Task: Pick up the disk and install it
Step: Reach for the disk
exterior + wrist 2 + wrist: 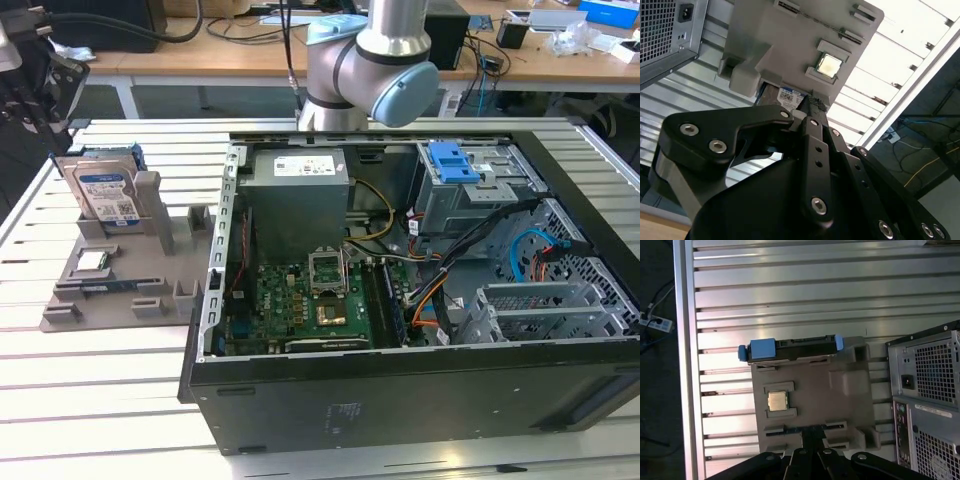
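Closest in both wrist views is the black gripper [812, 431], its fingers [816, 105] drawn together on nothing, hanging over the grey holder [845, 390] and clear of the disk [790, 349]. That disk stands on edge in a slot at the holder's end farthest from the gripper, blue bracket round it, and a small square chip [776, 401] lies flat in a pocket nearer the fingers. Just to the exterior view's right of the holder, on the same slatted tabletop [100, 400], sits the open computer case [400, 390], with the arm [375, 60] rising behind it.
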